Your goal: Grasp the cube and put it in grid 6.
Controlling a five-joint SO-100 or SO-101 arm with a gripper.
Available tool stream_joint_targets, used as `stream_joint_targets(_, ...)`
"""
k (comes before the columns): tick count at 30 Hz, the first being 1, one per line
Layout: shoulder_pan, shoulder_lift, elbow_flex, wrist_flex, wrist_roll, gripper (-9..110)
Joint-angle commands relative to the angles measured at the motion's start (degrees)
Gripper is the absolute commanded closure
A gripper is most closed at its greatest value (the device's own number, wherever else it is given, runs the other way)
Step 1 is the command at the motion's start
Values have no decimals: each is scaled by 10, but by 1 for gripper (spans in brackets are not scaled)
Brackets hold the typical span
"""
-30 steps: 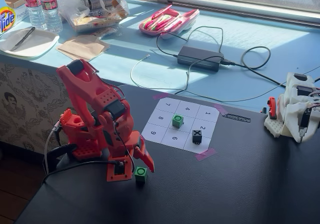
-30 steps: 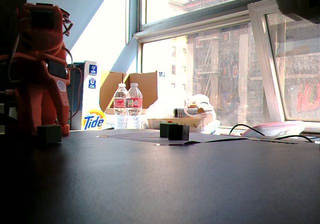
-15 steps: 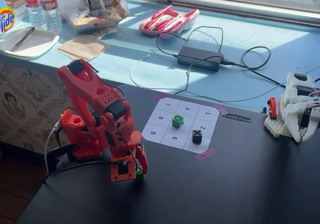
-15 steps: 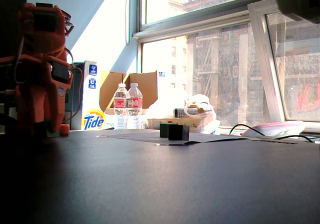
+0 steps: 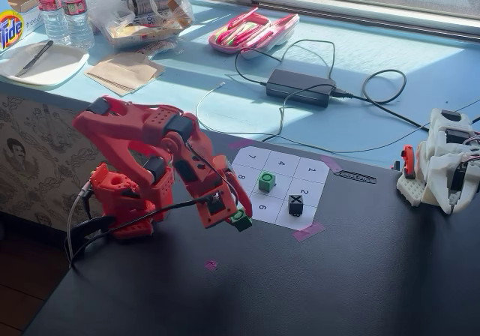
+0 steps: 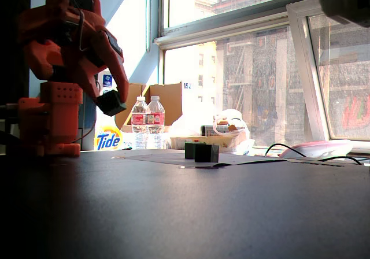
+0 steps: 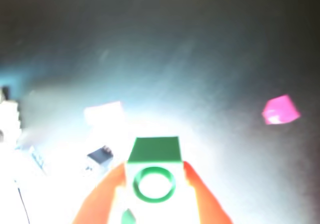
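My red gripper (image 5: pixel 238 217) is shut on a bright-green cube (image 5: pixel 241 220) and holds it above the black table, just left of the numbered sheet's near corner. In the wrist view the cube (image 7: pixel 154 171), ring face towards the camera, sits between two orange fingers (image 7: pixel 107 194). In a fixed view the held cube (image 6: pixel 111 103) hangs well clear of the table. Grid 6 (image 5: pixel 261 207) lies bare just right of the gripper. A second green cube (image 5: pixel 267 181) sits on the sheet's middle cell. A black X cube (image 5: pixel 295 205) sits on the cell right of grid 6.
Pink tape bits lie on the table (image 5: pixel 211 264) and at the sheet's corner (image 5: pixel 308 231). A white arm (image 5: pixel 442 167) stands at the right edge. A power adapter (image 5: pixel 300 87) with cables, bottles (image 5: pixel 64 10) and clutter sit on the blue surface behind.
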State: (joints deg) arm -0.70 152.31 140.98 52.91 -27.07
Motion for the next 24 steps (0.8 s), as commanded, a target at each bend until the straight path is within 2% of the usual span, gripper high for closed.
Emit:
stream_joint_targets(1,-81,-13,-36,11,3,101)
stream_joint_targets(5,-183,-52,-40,30,-2,101)
stream_joint_targets(9,-225,-107,-57,33,-5,101)
stream_joint_targets(24,-218,-338,-150,-95,-19,101)
